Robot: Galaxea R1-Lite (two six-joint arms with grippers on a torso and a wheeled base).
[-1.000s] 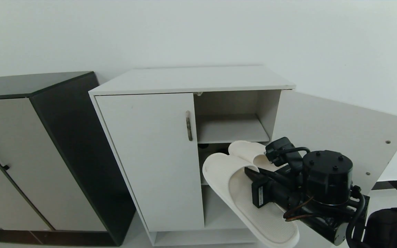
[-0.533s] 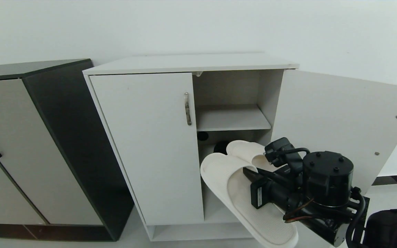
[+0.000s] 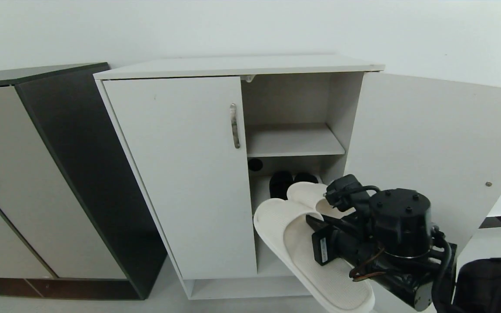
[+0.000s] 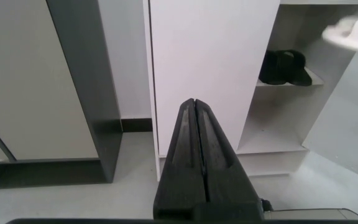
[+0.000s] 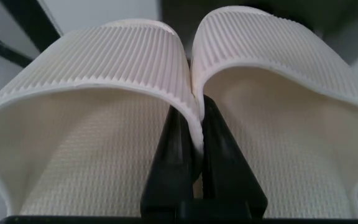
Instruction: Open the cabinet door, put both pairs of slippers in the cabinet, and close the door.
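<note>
Cabinet door (image 3: 433,156): open; black slippers (image 3: 282,183): shelved inside; white slippers (image 3: 294,226): pinched in my right gripper (image 5: 190,140), near the opening; left gripper (image 4: 195,106): jaws together, empty; remaining, I judge: shelve this pair, close door.

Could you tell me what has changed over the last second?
The camera has moved nearer the cabinet, shifting the whole view; the cabinet itself has not moved. The black slippers on a lower shelf now show more fully. The right gripper stays shut on the white slippers before the open compartment; the right door stays open.
</note>
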